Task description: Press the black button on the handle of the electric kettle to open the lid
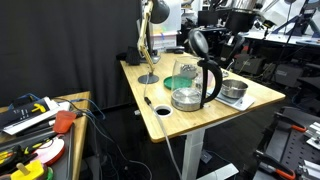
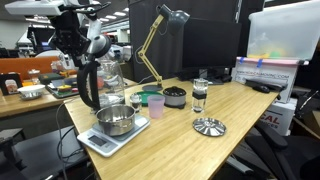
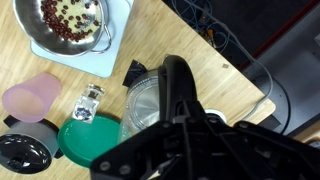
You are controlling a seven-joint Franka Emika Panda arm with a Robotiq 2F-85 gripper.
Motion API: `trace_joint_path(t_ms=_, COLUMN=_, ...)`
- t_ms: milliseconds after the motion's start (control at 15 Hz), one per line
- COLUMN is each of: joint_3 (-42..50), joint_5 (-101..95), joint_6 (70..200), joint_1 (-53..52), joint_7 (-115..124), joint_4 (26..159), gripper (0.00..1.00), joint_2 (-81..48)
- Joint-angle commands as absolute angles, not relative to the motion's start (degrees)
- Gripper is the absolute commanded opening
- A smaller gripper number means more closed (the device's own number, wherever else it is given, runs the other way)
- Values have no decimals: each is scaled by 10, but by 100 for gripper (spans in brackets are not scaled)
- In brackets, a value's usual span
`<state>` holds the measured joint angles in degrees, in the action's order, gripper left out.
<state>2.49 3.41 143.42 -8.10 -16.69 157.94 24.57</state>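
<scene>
The electric kettle (image 1: 196,85) stands on the wooden table in both exterior views (image 2: 95,88). Its lid (image 1: 198,42) stands open and upright, with the greyish inner face showing (image 2: 98,47). The black loop handle (image 1: 213,82) faces the gripper's side. My gripper (image 1: 229,45) hangs just above and beside the handle top, close to the raised lid (image 2: 72,45). In the wrist view I look down into the open kettle (image 3: 148,103), with the handle (image 3: 175,80) running under my dark fingers (image 3: 185,116), which meet at a point and hold nothing.
A steel pan of red beans (image 3: 70,25) sits on a white scale next to the kettle (image 2: 115,120). A pink cup (image 3: 30,97), green bowl (image 3: 90,142), black jar (image 3: 22,152), small glass (image 3: 90,103) and desk lamp (image 2: 160,40) stand nearby. The table edge (image 3: 250,90) is close.
</scene>
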Motion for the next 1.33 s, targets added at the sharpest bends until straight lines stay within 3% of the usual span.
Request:
trace_joint_path(t_ms=0, joint_3=36, joint_5=64, joint_6=1489, joint_1=-90, joint_7=-177, joint_4=1576, gripper=0, joint_2=191)
trace_joint_path(t_ms=1267, joint_3=52, joint_5=0, joint_6=1320, joint_1=-51, joint_7=-197, joint_4=1534, gripper=0, joint_2=338)
